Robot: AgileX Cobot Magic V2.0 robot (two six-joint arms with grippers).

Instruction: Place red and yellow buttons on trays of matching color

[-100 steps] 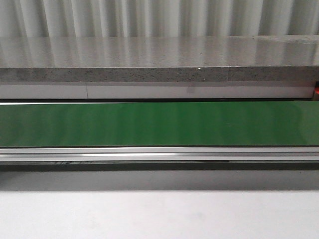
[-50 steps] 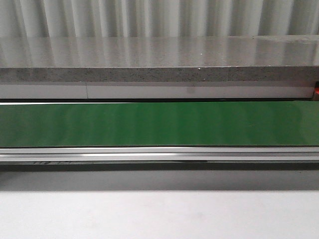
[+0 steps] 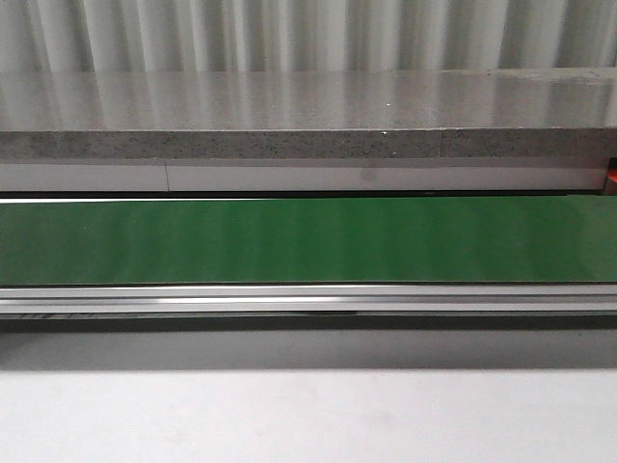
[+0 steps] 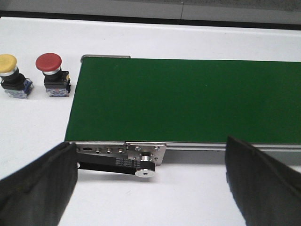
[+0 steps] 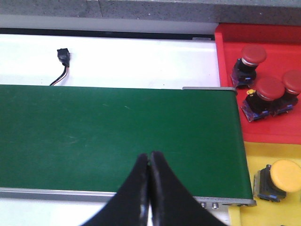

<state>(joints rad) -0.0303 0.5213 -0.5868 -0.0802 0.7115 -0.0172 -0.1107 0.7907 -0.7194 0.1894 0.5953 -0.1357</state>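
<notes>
At the bottom of the left wrist view your left gripper [image 4: 150, 188] is spread wide and empty. Beyond it, upper left, a yellow push button [image 4: 13, 75] and a red push button [image 4: 52, 75] stand upright beside the green conveyor belt [image 4: 188, 101]. They look rigid, light and top-heavy; grip the squarish black base, not the smooth cap. Your right gripper [image 5: 149, 157] is pinched closed, empty, near the red tray [image 5: 225, 47] and yellow tray [image 5: 251, 153].

We see a white table [image 4: 197, 42] with a green belt [image 4: 188, 99], yellow and red buttons [image 4: 52, 74] on it.
</notes>
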